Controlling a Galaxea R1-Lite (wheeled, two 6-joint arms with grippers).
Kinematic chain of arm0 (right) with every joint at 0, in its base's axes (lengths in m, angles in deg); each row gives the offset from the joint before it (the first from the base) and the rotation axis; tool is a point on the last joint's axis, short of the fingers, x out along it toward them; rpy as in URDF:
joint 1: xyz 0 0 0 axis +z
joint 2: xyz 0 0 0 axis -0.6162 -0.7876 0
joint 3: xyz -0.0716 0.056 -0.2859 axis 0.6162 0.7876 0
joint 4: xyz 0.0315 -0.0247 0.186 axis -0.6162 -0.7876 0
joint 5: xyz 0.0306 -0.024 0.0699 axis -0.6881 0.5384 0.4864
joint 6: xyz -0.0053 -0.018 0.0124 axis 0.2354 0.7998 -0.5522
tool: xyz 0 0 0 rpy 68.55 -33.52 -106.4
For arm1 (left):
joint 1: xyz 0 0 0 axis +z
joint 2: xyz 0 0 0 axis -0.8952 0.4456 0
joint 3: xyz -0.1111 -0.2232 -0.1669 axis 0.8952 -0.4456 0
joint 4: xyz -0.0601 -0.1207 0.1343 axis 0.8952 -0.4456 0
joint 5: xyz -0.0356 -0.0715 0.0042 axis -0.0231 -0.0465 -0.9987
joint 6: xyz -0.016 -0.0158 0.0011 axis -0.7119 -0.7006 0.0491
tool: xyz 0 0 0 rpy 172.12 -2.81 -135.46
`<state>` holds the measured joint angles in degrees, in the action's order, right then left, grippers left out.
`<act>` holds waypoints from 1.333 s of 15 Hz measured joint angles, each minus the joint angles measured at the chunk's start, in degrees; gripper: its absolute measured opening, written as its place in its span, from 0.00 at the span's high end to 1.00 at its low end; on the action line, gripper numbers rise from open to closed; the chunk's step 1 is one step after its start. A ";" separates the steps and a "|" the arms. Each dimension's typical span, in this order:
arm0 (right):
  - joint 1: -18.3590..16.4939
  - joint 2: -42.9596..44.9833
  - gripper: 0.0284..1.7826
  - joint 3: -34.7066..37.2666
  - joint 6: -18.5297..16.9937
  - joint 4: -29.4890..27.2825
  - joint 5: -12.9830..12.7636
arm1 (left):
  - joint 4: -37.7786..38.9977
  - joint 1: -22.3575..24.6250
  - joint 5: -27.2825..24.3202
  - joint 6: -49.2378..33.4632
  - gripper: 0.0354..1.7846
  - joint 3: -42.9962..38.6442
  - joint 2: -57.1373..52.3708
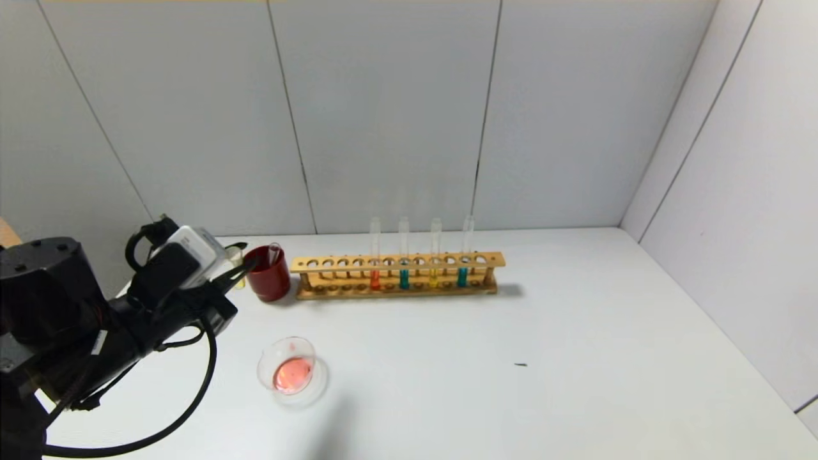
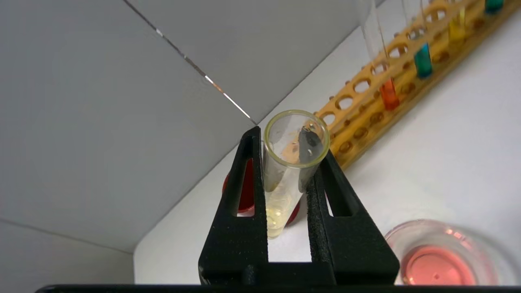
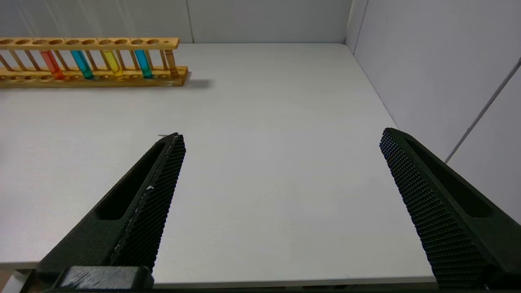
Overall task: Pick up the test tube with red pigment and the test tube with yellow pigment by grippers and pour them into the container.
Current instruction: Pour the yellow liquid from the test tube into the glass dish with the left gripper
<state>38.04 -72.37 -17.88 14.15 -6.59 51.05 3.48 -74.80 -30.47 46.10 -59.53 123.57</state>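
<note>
Bright, even light; soft shadows (rack's rightward)

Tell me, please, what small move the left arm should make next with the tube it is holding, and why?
Probably carry it to the dish and tip it. The left claw is shut on a yellow tube with pale yellow liquid left in its bottom, near the red cup. The dish holds only pinkish-red liquid. The right claw hangs open, away from the rack.
</note>
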 joint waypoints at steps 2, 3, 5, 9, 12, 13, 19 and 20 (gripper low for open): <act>0.00 0.00 0.02 0.00 0.00 0.00 0.00 | 6.51 0.40 -3.27 4.22 0.84 -3.22 3.96; 0.00 0.00 0.02 0.00 0.00 0.00 0.00 | 9.42 0.50 -4.66 6.55 0.84 -4.38 6.58; 0.00 0.00 0.02 0.00 0.02 0.00 -0.02 | 14.53 0.68 -6.78 10.84 0.84 -5.51 11.67; 0.00 0.00 0.02 0.00 0.00 0.00 -0.02 | 16.90 0.99 -7.92 16.24 0.84 -7.06 15.71; 0.00 0.00 0.02 0.00 0.00 0.00 0.00 | 16.96 3.28 -7.72 20.15 0.84 -9.46 15.63; -0.02 0.00 0.02 0.00 0.00 0.00 0.00 | 17.04 4.82 -7.68 21.75 0.84 -10.17 15.68; 0.00 0.00 0.02 0.00 0.00 0.00 0.00 | 18.41 8.29 -16.34 32.59 0.84 -10.81 15.63; 0.00 0.00 0.02 0.00 0.00 0.02 -0.02 | 18.42 8.35 -16.68 33.77 0.84 -10.51 15.71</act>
<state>38.04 -72.37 -17.88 14.15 -6.56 51.02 21.90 -66.45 -47.14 79.87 -70.04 139.28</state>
